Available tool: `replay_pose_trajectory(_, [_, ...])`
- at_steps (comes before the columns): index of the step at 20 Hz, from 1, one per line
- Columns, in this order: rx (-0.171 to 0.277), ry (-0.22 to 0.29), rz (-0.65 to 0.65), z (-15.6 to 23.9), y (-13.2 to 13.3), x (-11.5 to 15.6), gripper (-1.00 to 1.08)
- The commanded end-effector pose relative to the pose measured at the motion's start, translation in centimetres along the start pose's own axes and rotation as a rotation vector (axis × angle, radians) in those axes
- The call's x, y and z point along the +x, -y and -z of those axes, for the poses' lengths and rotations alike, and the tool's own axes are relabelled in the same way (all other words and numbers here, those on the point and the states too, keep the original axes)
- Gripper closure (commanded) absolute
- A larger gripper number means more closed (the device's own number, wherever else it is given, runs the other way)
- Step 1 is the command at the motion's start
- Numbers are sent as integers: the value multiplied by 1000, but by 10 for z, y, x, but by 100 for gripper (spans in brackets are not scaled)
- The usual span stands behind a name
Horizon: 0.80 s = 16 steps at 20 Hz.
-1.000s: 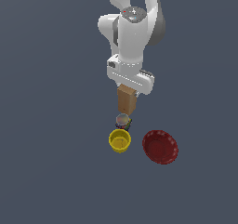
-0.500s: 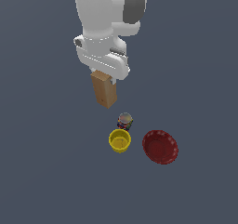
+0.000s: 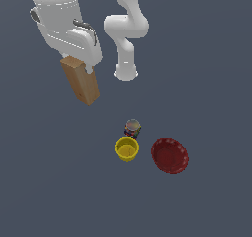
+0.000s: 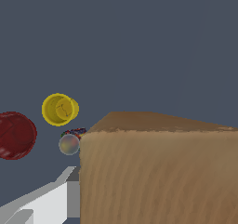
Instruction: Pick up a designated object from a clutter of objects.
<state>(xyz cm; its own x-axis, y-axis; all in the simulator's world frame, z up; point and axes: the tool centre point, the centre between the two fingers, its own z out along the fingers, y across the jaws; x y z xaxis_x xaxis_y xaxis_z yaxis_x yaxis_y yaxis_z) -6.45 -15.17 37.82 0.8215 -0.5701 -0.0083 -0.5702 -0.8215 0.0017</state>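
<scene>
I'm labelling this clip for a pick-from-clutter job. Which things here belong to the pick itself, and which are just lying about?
Part of the pick:
- tan box, tilted, held off the floor
- gripper, closed on the box's top

Just lying about:
- yellow cup
- multicoloured can, right beside the cup
- dark red bowl, apart from both

Flat, even light is falling everywhere; nothing is casting a clear shadow. Both renders are looking sharp, though the box [image 4: 158, 172] is appearing slightly smeared close up.
</scene>
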Motion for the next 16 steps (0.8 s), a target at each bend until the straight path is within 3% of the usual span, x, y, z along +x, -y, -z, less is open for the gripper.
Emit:
replay_pose_trajectory(1, [2, -8, 2, 18, -12, 12, 108])
replay_pose_trajectory(16, [1, -8, 2, 49, -37, 40, 108])
